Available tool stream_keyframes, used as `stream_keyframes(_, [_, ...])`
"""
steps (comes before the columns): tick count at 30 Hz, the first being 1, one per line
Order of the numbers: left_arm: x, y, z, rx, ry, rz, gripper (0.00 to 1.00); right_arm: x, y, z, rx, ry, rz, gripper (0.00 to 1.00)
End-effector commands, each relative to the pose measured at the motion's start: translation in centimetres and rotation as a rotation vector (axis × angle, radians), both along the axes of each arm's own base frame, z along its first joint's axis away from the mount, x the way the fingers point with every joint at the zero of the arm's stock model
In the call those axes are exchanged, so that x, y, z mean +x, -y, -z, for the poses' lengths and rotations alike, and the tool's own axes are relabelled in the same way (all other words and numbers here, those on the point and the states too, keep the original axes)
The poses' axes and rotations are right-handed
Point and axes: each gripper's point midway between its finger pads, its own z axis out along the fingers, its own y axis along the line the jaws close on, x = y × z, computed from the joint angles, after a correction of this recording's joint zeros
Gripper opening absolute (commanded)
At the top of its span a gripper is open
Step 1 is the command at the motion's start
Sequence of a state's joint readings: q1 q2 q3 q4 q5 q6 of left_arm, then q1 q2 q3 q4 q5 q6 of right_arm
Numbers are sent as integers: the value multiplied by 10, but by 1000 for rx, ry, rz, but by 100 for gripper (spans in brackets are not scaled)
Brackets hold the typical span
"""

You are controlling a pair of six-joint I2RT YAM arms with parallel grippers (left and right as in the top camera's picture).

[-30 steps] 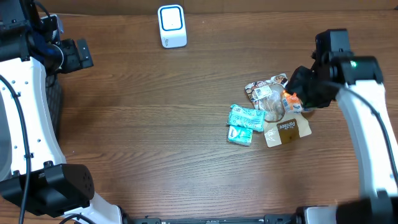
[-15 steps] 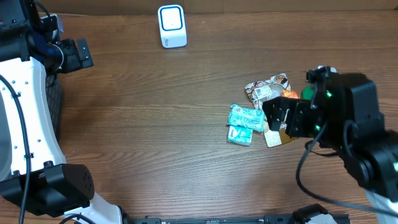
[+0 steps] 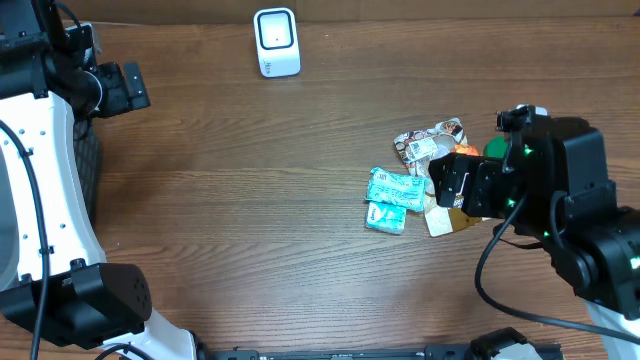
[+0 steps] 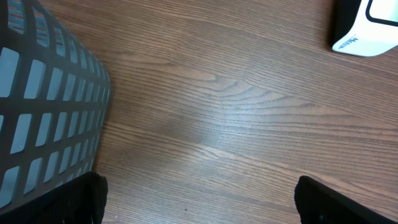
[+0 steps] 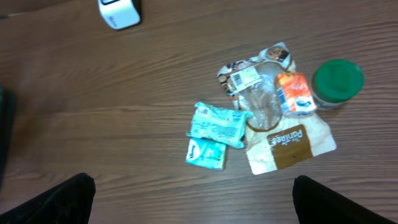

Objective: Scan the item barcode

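A white barcode sticker (image 5: 244, 77) sits on the clear plastic snack packet (image 5: 262, 104); the white script on the brown-and-cream paper pouch (image 5: 290, 144) is partly legible.

Grey mesh basket (image 4: 43, 112) at the left edge of the brown wood-grain table (image 4: 236, 124).

The scanner (image 3: 276, 42), a small white box with a blue-edged face, stands upright at the far edge of the worktop (image 3: 250, 200). Well apart from it, off to the right, the goods lie in a loose heap: a teal packet (image 5: 217, 122) with a smaller teal packet (image 5: 207, 153) just below it, a clear-windowed snack bag (image 5: 255, 84) with its barcode label facing up, an orange pouch (image 5: 295, 94), a green-lidded jar (image 5: 337, 79), and a brown-and-white paper bag (image 5: 289, 143) lying flat.
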State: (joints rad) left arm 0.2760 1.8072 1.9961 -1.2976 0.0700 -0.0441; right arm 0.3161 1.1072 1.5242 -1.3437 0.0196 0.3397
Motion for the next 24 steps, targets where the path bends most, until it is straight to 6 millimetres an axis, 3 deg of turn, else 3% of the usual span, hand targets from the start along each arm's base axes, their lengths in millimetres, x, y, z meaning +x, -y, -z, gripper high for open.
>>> stream_keyframes(1, [1,-2,4,10,-10,15,100,9,8,-6,-43,57,33,100])
stream_keyframes(5, [1,-2,4,10,-10,15,100,19,10,-9,-61,172,4,100])
stream_keyframes(10, [1,-2,4,10,-10,15,100,29,27,-7,-37,338,65,100])
stream_keyframes(24, [1,-2,4,10,-10,15,99,3,64,51,32,750,203,100])
